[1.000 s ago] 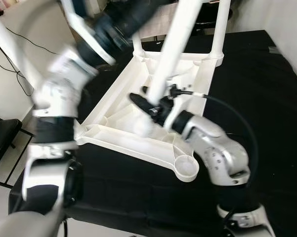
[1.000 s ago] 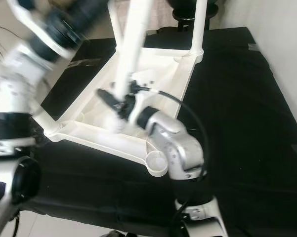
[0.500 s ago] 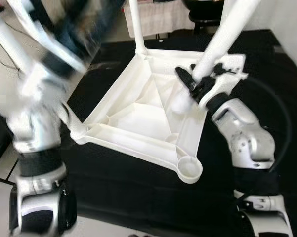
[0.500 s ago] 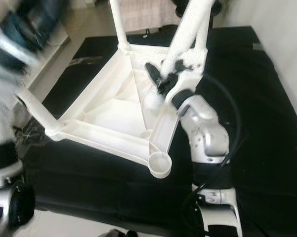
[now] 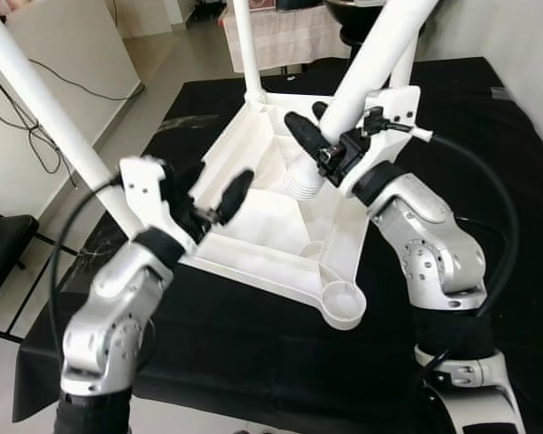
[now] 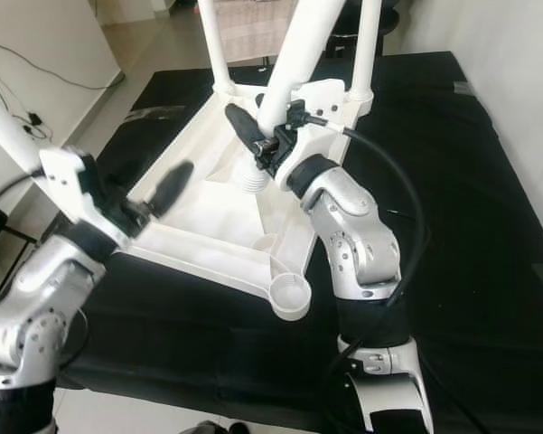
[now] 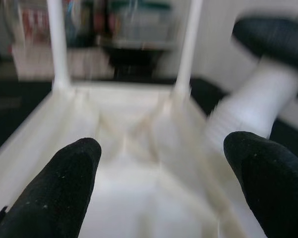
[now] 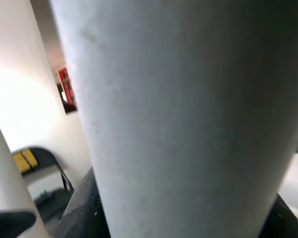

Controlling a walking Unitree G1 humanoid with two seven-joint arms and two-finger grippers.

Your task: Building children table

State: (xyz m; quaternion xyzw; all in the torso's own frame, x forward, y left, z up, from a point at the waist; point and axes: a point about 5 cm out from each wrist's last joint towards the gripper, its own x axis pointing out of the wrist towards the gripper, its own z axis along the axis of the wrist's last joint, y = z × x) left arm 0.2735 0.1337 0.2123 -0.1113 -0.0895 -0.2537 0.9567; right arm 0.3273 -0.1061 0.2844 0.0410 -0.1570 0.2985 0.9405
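Black cloth [image 5: 488, 163] is covering the work surface before us, and a white plastic children's table top [image 5: 271, 212] is lying on it upside down, its ribbed underside facing up like a shallow square tray.

At far left, a smooth white leg [image 5: 50, 117] is rising at a slant from the near-left corner of the table top. Just to its right, our left gripper [image 5: 219, 206] is hovering over the left edge of the table top with its two rounded black fingers [image 7: 72, 183] spread apart and grasping nothing.

Moving right, two more white tubular legs [image 5: 247, 45] are standing in the far corner sockets. In the middle, our right gripper [image 5: 318, 155] is clenching a fourth white leg [image 6: 294, 63]; it is tilted, and its ridged, threaded end [image 6: 249, 178] is hanging over the inside of the table top.

At the near right, a round corner socket [image 5: 342, 304] is sitting open, holding nothing.
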